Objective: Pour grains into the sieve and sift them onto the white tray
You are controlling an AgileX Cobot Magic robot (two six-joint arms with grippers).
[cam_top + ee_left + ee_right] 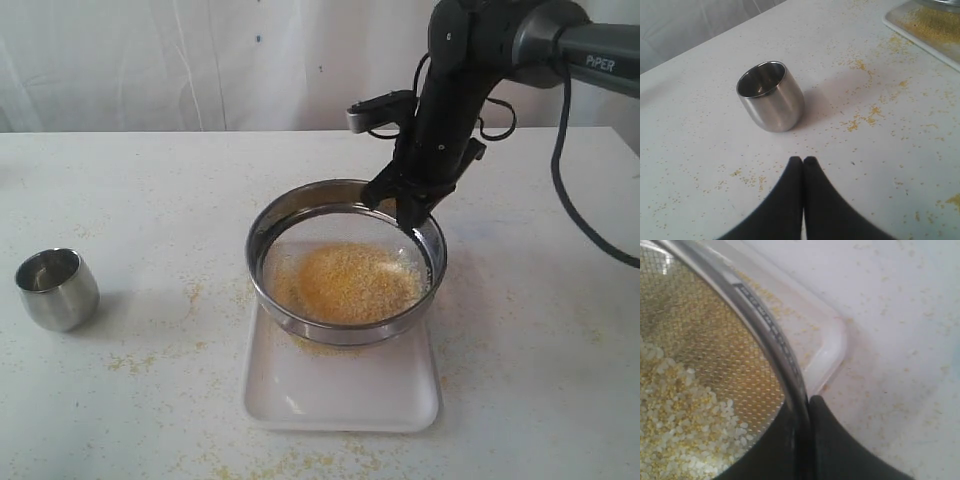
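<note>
The sieve, a wide steel ring with a mesh bottom, sits over the far part of the white tray. A heap of yellow grains lies on its mesh. My right gripper is shut on the sieve's far right rim. In the right wrist view its gripper pinches the rim, one finger inside over the grains and one outside, with the tray corner beyond. My left gripper is shut and holds nothing, a short way from the steel cup.
A small steel cup stands upright at the left of the table, seen empty in the left wrist view. Loose grains are scattered over the tabletop. The right arm's cable hangs at the right.
</note>
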